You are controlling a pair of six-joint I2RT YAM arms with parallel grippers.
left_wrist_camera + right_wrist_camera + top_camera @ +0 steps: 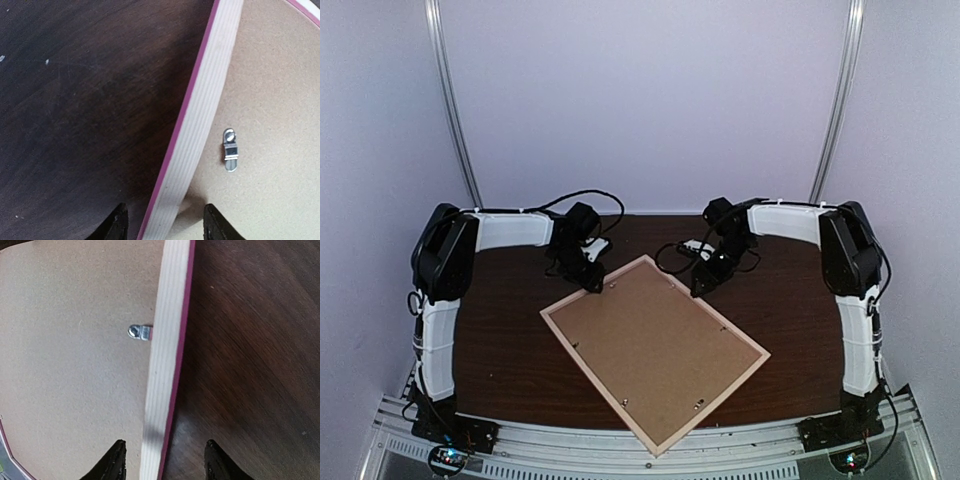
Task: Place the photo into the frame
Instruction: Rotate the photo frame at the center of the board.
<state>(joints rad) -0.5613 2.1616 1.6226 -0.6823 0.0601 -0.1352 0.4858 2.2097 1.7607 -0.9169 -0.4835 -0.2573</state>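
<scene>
The frame (596, 382) lies face down and askew on the table, its pale wood side and pink front edge showing. A brown backing board (655, 345) fills it. The photo is hidden. My left gripper (593, 282) hangs over the frame's far left edge. In the left wrist view it (165, 227) is open, one finger on each side of the rail (200, 115), touching neither. My right gripper (703, 283) is over the far right edge. In the right wrist view it (165, 465) is open astride the rail (167, 340).
Small metal turn clips (230, 150) (140, 332) sit on the backing board near the rail. The dark wooden table (510, 340) lies bare on both sides of the frame. The frame's near corner reaches the table's front edge (655, 450).
</scene>
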